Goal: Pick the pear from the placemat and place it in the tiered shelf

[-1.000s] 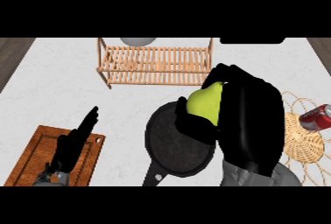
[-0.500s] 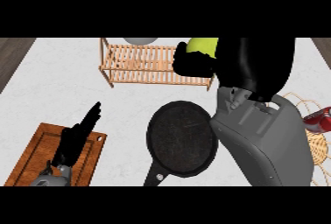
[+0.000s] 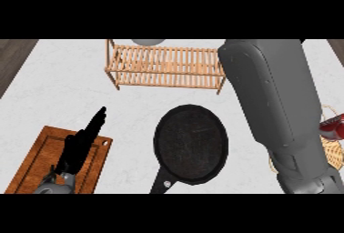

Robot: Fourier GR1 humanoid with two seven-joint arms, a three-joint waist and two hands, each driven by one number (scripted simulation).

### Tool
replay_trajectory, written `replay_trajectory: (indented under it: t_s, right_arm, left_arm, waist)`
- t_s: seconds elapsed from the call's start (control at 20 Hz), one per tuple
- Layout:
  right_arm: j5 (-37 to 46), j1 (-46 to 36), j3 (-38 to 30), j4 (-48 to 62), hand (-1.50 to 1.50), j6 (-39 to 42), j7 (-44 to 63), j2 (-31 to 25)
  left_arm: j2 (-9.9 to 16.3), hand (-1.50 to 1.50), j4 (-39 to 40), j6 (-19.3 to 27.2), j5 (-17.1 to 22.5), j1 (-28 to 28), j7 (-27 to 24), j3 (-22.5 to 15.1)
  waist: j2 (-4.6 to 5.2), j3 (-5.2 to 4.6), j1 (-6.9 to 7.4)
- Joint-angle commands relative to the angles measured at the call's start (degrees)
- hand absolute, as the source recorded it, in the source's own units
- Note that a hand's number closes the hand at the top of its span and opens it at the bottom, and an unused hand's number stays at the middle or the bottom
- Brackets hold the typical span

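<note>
Pear: not visible anywhere in the head view; cannot tell where it is.

Right forearm [image 3: 279,109]: a long grey limb running from the lower right corner up to the top of the view, crossing the right end of the wooden shelf [image 3: 164,66]. The right hand is beyond the upper edge and does not show, so its fingers and whatever it may hold cannot be told.

Left hand [image 3: 80,145]: low at the left, over the wooden cutting board [image 3: 40,159]. Fingers straight and together, pointing up and slightly right, with the tips just past the board's upper right corner. It holds nothing.

Shelf: slatted, standing near the counter's far edge, long side across the view. A grey round thing [image 3: 148,41] shows partly behind it at the top.

Black frying pan [image 3: 190,148]: centre of the counter, handle pointing toward the lower edge, between the board and the right forearm.

Woven placemat [image 3: 331,148]: right edge, mostly hidden by the forearm; a red can [image 3: 332,127] lies on it.

Open white counter [image 3: 60,91]: lies between shelf, board and pan, widest at left.
</note>
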Motion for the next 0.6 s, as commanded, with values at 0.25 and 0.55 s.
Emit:
replay_trajectory:
  t_s: [0.25,0.55]
  right_arm:
    - [-2.3,-8.7,-5.8,25.2,1.5,-10.8,-8.1,-0.6]
    - [-3.7,-12.0,-9.3,39.5,1.5,-15.7,-12.0,-1.0]
  left_arm:
    - [-2.2,0.0,-0.6,0.5,-1.4,1.6,0.6,-1.7]
    - [-0.5,0.0,0.4,-1.2,-0.1,-1.2,1.7,0.7]
  waist:
    - [0.2,-0.04,0.42]
    - [0.69,-0.06,1.44]
